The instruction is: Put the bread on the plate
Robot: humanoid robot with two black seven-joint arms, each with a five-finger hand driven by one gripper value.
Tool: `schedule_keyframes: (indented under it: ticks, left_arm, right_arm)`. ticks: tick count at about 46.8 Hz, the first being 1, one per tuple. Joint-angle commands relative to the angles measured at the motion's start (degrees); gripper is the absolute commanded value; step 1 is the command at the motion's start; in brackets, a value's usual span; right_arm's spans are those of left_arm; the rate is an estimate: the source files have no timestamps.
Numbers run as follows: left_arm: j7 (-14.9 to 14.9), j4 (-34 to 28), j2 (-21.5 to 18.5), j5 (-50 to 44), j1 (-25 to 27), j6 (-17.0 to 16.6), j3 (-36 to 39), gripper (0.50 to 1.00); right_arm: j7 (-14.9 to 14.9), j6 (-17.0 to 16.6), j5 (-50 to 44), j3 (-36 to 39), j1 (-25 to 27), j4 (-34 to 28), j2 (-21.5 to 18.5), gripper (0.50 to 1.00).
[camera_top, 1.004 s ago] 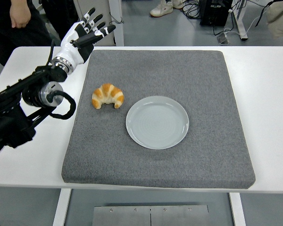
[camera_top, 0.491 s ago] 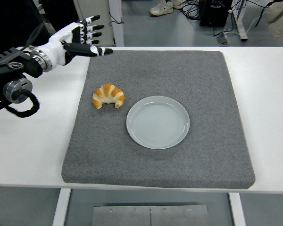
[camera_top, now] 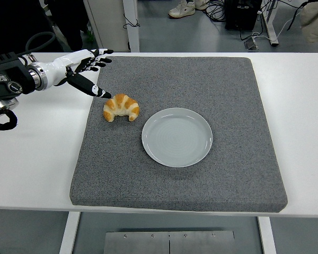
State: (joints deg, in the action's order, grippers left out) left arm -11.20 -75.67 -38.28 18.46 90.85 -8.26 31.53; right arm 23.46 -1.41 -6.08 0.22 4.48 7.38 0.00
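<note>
A golden croissant (camera_top: 121, 107) lies on the grey mat (camera_top: 201, 79), just left of a round pale plate (camera_top: 177, 137). My left hand (camera_top: 87, 71) comes in from the left edge, low over the mat's left border. Its fingers are spread and it holds nothing. The thumb tip (camera_top: 104, 94) points down at the croissant's upper left, a small gap away. The four fingers (camera_top: 98, 58) reach out above and behind the croissant. The right arm is out of view.
The mat covers most of the white table (camera_top: 302, 106). A person in dark clothes stands at the top left (camera_top: 21, 21). Table legs and cables show on the floor beyond the far edge.
My left arm has swung back toward the left edge while the hand dropped and turned. The thumb has come down close to the croissant. The croissant and plate have not moved.
</note>
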Motion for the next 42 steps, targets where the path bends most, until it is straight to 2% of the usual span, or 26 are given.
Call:
schedule_keyframes:
  ticks: [1,10,14,23,37,42]
  left_arm:
    - [0.0,0.3,0.1,1.8,-0.9,-0.3,-0.1,0.958]
    - [-0.3,2.5,2.8,2.2,-3.7,-1.2,-0.1,0.958]
    - [-0.9,5.6,3.8,2.3,-5.2,-1.3,-0.2,0.958]
    - [-3.6,13.5,9.2,5.4,-10.9,-3.0,-4.5,0.958]
    - [-3.7,17.8,13.7,5.7,-14.6,-3.1,-4.9,0.958]
    - [-3.8,18.0,13.8,5.8,-15.1,-3.1,-4.6,0.958]
  right_arm:
    - [0.0,0.0,0.0,0.0,0.0,0.0,0.0,1.000]
    - [0.0,0.0,0.0,0.0,0.0,0.0,0.0,1.000]
    - [0.0,0.0,0.0,0.0,0.0,0.0,0.0,1.000]
    - [0.0,0.0,0.0,0.0,0.1,0.0,0.0,1.000]
    - [0.0,0.0,0.0,0.0,0.1,-0.1,0.0,1.000]
    - [0.0,0.0,0.0,0.0,0.2,-0.1,0.0,1.000]
